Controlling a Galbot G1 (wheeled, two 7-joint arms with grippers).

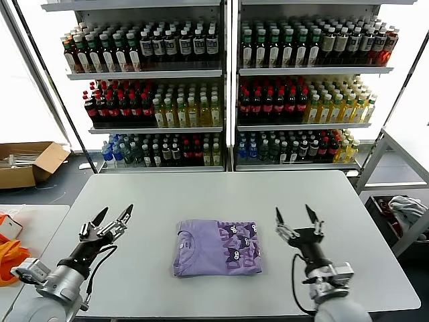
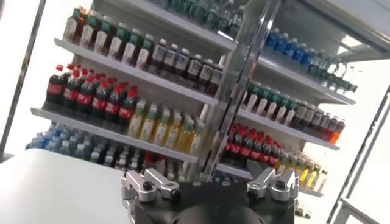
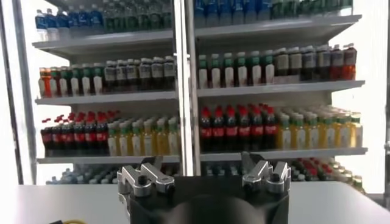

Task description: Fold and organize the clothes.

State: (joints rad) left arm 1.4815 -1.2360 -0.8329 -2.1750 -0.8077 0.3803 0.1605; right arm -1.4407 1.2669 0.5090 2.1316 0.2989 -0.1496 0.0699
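The light purple short-sleeved T-shirt of soft fabric (image 1: 218,247) lies folded into a flat, roughly square packet at the middle of the near half of the pale grey rectangular table (image 1: 201,198), its dark purple cartoon print facing up on the half toward the robot's right and its neck opening toward the robot's left; its slightly longer side runs left to right across the table. The left gripper (image 1: 112,217) hovers near the shirt on its left, fingers spread and empty, apart from the fabric. The right gripper (image 1: 295,216) hovers near on the other side, fingers likewise spread and empty. Only the head view shows the shirt; both wrist views look over their own spread fingers at the tall metal shelves of coloured drink bottles (image 1: 228,87) behind the table. A brown cardboard box (image 1: 27,164) sits on the floor to the left.
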